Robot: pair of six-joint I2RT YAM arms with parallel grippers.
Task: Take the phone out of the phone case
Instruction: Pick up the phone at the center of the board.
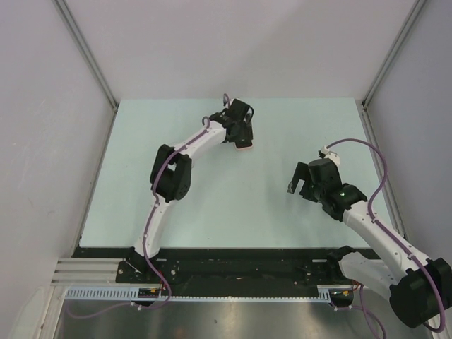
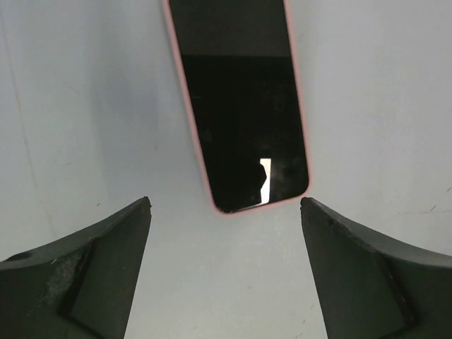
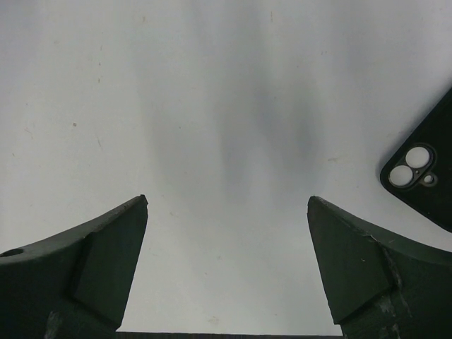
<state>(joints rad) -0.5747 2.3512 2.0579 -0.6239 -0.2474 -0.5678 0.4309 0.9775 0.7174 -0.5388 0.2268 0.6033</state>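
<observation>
The phone (image 2: 244, 106) lies screen up on the table, its black glass framed by the thin pink rim of the phone case (image 2: 185, 92). In the left wrist view its near end sits just beyond and between my fingertips. My left gripper (image 2: 226, 201) is open and hovers over that end without touching it. In the top view the left gripper (image 1: 243, 135) is at the far middle of the table, and only a pink corner of the case (image 1: 245, 145) shows below it. My right gripper (image 1: 299, 189) is open and empty over bare table; the right wrist view (image 3: 227, 199) shows this too.
A dark flat slab with two round camera lenses (image 3: 424, 169) lies at the right edge of the right wrist view, apart from the right fingers. The pale green table (image 1: 233, 212) is walled by white panels on three sides.
</observation>
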